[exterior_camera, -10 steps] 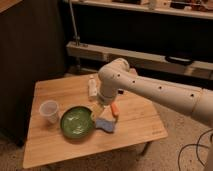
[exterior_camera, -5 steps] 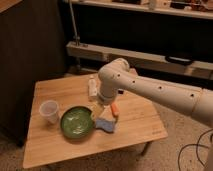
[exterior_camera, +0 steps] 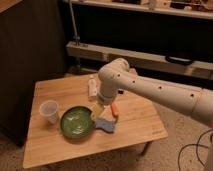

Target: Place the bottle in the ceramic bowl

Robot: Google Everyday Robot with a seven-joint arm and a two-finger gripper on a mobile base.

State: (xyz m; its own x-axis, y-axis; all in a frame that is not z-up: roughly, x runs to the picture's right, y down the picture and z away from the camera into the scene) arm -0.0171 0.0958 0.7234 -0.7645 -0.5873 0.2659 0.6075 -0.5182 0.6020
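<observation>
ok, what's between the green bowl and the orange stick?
Camera view: the end effector hangs there, at the rim of the green bowl, with a blue object just below it.

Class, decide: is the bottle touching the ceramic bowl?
Apart. The camera view shows the bottle standing on the table behind the ceramic bowl, bare wood between them; the gripper hangs by the bowl's far rim.
</observation>
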